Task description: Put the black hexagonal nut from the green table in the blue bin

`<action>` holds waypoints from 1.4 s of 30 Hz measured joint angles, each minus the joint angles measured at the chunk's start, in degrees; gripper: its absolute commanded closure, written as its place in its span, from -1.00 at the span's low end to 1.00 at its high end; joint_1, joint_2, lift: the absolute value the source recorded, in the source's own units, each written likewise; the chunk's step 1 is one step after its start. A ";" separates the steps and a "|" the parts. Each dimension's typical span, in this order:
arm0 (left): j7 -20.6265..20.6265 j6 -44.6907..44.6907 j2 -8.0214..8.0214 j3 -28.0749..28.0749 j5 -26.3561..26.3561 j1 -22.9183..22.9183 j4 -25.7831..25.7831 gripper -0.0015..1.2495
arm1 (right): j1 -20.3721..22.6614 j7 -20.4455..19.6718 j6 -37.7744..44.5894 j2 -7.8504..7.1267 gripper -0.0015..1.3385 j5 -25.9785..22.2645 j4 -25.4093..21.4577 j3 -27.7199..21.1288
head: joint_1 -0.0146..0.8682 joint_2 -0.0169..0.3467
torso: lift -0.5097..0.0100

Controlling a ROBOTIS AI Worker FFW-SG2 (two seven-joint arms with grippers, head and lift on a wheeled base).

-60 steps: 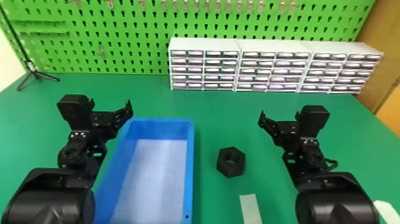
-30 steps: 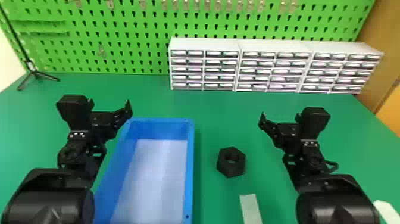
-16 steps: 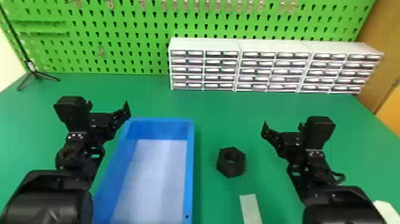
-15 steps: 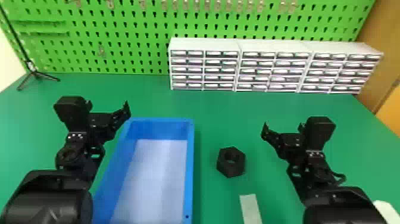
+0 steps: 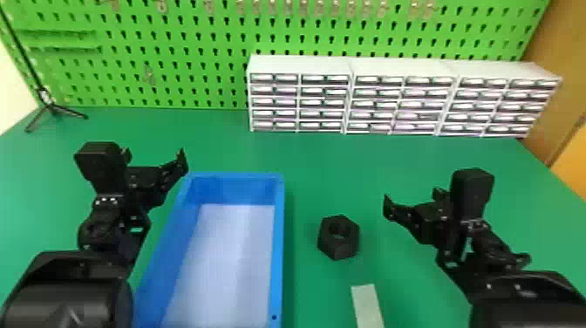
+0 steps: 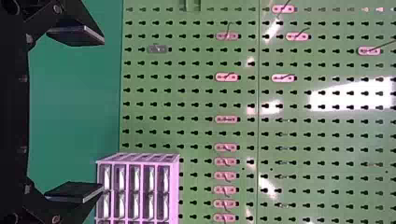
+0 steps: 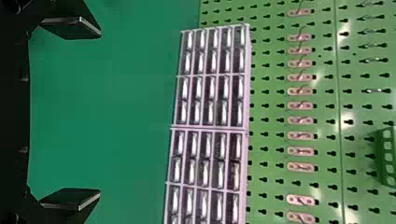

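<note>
- Presumably the step in hand is the approach to the nut, and the right claw (image 7: 100, 113), a pair of flat black fingers, looks better placed for it. Its fingers are spread wide with nothing between them.
- To do it well, I would bring that claw over the nut, tip the fingers down towards the table and line them up with two opposite flats (corners would let a hexagon twist), then go low enough to grip its sides before closing evenly.
- Once it is gripped, lift above the near wall of the bin before crossing, and lower before letting go. The left claw (image 6: 103, 115), likewise spread and empty, is by the bin's far left side in the head view and ought to keep out of that path.
- The thick black hexagonal nut (image 5: 338, 245) lies on the green table (image 5: 331, 165), its hole facing up, between the right claw and the long blue plastic bin (image 5: 275, 261) with a pale floor.
- Relative to the right claw, it is to the left and nearer the robot, clear of the fingers; a pale flat strip (image 5: 367, 305) lies nearer the robot than the nut.
</note>
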 measured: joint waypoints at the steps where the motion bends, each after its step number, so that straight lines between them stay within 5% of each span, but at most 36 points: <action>1: 0.00 0.00 0.00 0.06 0.01 0.05 -0.03 -0.72 | 0.15 0.82 0.87 0.01 -0.84 0.49 -0.51 -0.25 | 0.58 -0.76 | 0.59; 8: 0.00 0.00 0.00 0.43 0.03 0.29 -0.23 -0.72 | 0.86 5.95 6.63 -0.75 -0.84 3.35 -3.03 -0.74 | 0.58 -0.76 | 0.59; 15: 0.00 0.00 0.04 0.60 0.03 0.47 -0.27 -0.72 | 1.23 9.20 11.64 -3.67 -0.84 5.05 -5.26 1.58 | 0.58 -0.76 | 0.59; 32: -0.07 0.00 0.09 0.91 -0.49 0.90 -0.44 -0.71 | 0.33 13.86 19.14 -13.65 -0.85 5.74 -7.66 8.84 | 0.58 -0.76 | 0.59; 42: -0.23 0.00 0.17 1.16 -0.81 1.16 -0.44 -0.71 | -1.44 14.92 22.87 -21.35 -0.85 1.17 -8.48 14.37 | 0.58 -0.76 | 0.59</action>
